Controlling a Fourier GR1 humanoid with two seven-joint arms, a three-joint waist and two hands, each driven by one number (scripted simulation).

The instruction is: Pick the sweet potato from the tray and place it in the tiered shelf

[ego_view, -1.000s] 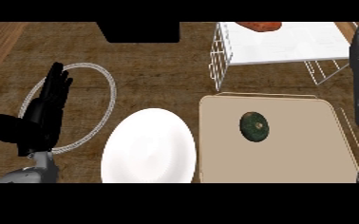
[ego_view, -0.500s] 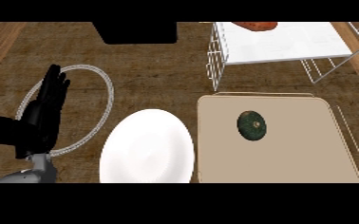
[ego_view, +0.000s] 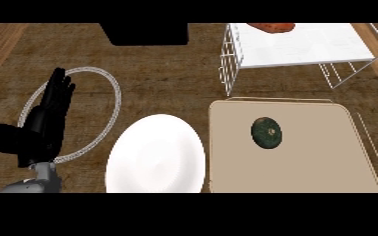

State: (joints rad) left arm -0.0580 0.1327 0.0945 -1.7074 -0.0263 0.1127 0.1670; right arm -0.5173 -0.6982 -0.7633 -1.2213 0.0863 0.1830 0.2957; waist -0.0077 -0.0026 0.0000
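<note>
Near the counter's left edge you see one left hand, fingers straight, holding nothing. One sweet potato lies on the single tiered shelf at the far right corner. One tray holds one dark green round thing, with one white plate just beside it.

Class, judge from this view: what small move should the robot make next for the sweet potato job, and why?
Probably just hold off: an orange-brown piece, likely the sweet potato, already lies on the tiered shelf, the tray holds only a dark green round item, and the left hand rests open at the left.
</note>
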